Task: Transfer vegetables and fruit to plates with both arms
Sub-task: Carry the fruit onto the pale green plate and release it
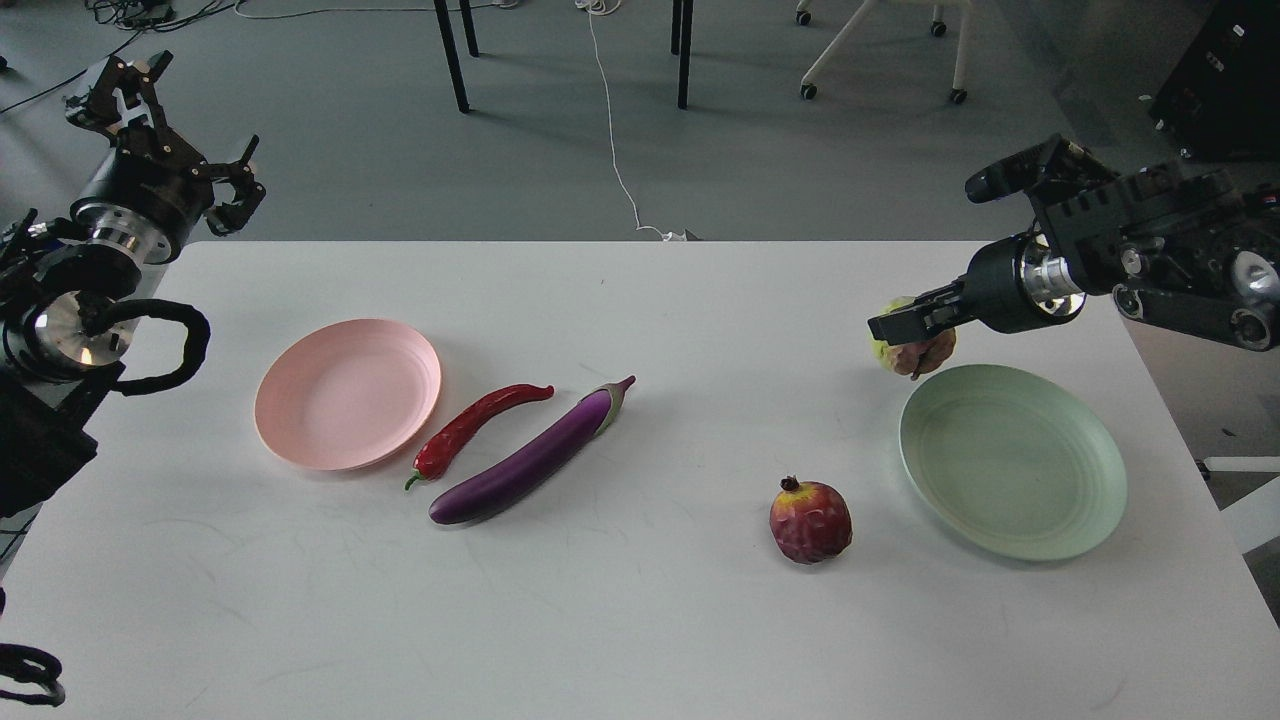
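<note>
Right fingers (905, 325): clenched around the bumpy fruit (915, 352), just beside the mint plate (1010, 460); partial hold, may slip and roll.
Left fingers (170, 125): spread, empty, clear of worktop (640, 620).
Eggplant (530, 455), chili (475, 425): close neighbours; picking one risks nudging the other.

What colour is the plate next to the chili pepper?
Pale pink: the plate beside the chili pepper, seen in the head view.

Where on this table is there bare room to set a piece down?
Free: both plates, pink plate and green plate; the near strip below the eggplant and pomegranate. Crowded: chili pepper close beside the eggplant.
</note>
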